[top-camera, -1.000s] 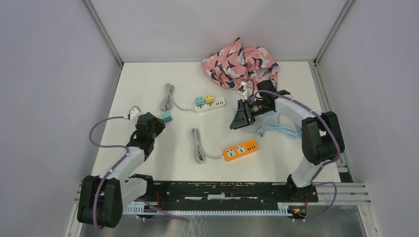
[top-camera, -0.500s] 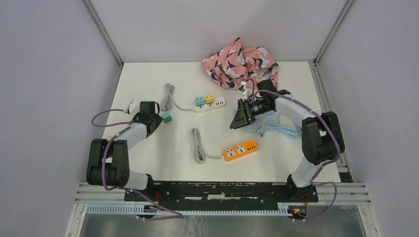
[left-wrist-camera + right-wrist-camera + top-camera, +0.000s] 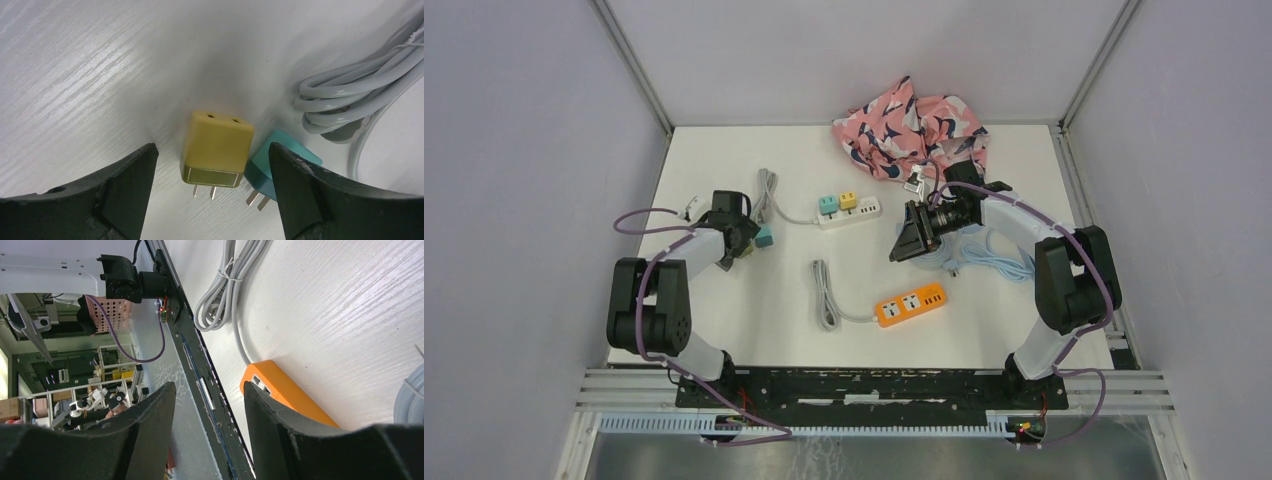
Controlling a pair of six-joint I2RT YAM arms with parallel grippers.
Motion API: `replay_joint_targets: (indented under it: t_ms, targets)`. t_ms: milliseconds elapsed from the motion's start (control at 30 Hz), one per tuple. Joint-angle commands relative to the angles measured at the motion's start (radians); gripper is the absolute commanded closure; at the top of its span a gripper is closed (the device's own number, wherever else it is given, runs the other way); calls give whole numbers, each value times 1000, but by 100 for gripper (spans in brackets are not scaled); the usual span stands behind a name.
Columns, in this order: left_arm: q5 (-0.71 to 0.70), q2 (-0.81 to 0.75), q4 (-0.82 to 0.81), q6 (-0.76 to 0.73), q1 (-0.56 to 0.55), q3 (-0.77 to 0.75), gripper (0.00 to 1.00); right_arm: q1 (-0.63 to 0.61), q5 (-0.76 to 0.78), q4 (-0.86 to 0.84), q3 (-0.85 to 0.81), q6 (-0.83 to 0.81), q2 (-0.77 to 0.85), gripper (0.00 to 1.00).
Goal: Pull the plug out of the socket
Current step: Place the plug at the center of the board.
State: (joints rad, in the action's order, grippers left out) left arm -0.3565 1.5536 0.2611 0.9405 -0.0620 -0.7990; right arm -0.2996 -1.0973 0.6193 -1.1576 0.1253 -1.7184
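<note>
A white power strip (image 3: 850, 212) lies mid-table with a teal plug (image 3: 827, 204) and a yellow plug (image 3: 848, 200) seated in it. My left gripper (image 3: 742, 240) (image 3: 212, 165) is low over the table's left side and open. Between its fingers a loose yellow plug (image 3: 217, 149) lies flat on the table, prongs toward the camera. A loose teal plug (image 3: 280, 167) (image 3: 764, 237) rests against the right finger. My right gripper (image 3: 912, 238) (image 3: 209, 387) hovers open and empty to the right of the white strip.
An orange power strip (image 3: 910, 304) (image 3: 285, 395) with a bundled grey cord (image 3: 824, 295) lies near the front. The white strip's grey cord (image 3: 765, 196) (image 3: 350, 100) is coiled beside my left gripper. Pink cloth (image 3: 914, 130) sits at the back, a blue cable coil (image 3: 989, 258) on the right.
My left arm has lowered and turned its gripper. Its gripper has opened, and the yellow plug now lies loose on the table. The right arm has not moved.
</note>
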Motion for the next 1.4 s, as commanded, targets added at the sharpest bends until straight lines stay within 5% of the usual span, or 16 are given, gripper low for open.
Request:
replay_joint_targets:
  t_ms: [0, 467, 1367]
  targets:
    - [-30, -42, 61, 29, 5, -22, 10, 3, -13, 9, -48, -23, 27, 42]
    - [159, -369, 10, 10, 5, 108, 5, 3, -8, 49, -62, -70, 64, 42]
    - [833, -516, -681, 16, -40, 405, 4, 16, -9, 65, -71, -88, 73, 42]
